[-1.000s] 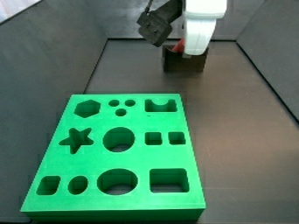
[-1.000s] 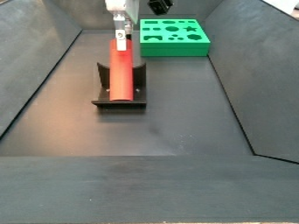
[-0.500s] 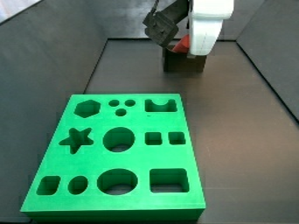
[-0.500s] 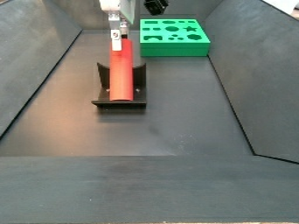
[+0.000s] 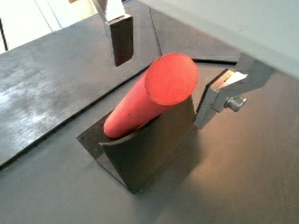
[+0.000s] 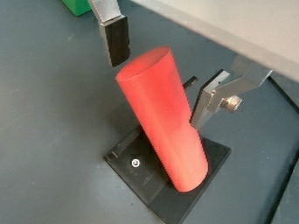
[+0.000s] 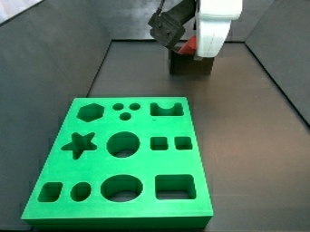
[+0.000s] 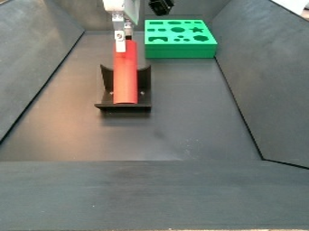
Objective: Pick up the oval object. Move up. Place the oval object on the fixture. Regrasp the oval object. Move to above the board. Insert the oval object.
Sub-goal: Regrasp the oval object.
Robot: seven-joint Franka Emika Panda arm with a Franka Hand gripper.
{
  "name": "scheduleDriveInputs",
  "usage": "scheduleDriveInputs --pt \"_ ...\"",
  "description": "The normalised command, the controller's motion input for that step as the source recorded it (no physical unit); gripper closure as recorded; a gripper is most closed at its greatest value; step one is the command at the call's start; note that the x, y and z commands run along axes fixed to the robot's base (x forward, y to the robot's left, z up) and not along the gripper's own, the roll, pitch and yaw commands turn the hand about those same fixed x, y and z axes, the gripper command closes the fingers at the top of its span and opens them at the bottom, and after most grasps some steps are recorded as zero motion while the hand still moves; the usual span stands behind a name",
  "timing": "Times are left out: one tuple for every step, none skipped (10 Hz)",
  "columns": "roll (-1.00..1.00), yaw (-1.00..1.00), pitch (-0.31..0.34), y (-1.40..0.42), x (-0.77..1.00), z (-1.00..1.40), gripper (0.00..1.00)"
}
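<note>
The oval object is a smooth red-orange peg lying tilted in the notch of the dark fixture. Both wrist views show it, and in the oval object's case one end rises from the fixture. My gripper is open, its fingers standing on either side of the peg's raised end with a gap on each side. The gripper shows the same gaps here. In a side view the gripper hangs over the far end of the peg. The green board lies apart.
Dark sloping walls enclose the floor. The board lies beyond the fixture toward the far end. In a side view the white arm hides part of the fixture.
The gripper has moved a little sideways at the peg's far end since a second ago. The peg stays on the fixture, and nothing differs from half a second ago.
</note>
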Motion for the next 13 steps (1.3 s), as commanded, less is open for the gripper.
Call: scheduleDriveInputs --pt "-0.05 0.05 0.220 -0.01 0.08 0.01 0.00" --pt "-0.05 0.05 0.220 -0.01 0.08 0.01 0.00" --pt "-0.05 0.05 0.220 -0.01 0.08 0.01 0.00" --pt "-0.05 0.05 0.220 -0.01 0.08 0.01 0.00" --pt "-0.05 0.05 0.220 -0.01 0.08 0.01 0.00" --pt "-0.05 0.05 0.220 -0.01 0.08 0.01 0.00" --pt "-0.05 0.05 0.220 -0.01 0.08 0.01 0.00" --pt "-0.05 0.05 0.220 -0.01 0.08 0.01 0.00" --pt "-0.05 0.05 0.219 -0.01 0.08 0.01 0.00" --pt "-0.05 0.05 0.219 -0.01 0.08 0.01 0.00" --pt "-0.05 0.05 0.219 -0.01 0.08 0.01 0.00" --pt "-0.05 0.05 0.219 -0.01 0.08 0.01 0.00" --pt "-0.05 0.05 0.219 -0.01 0.08 0.01 0.00"
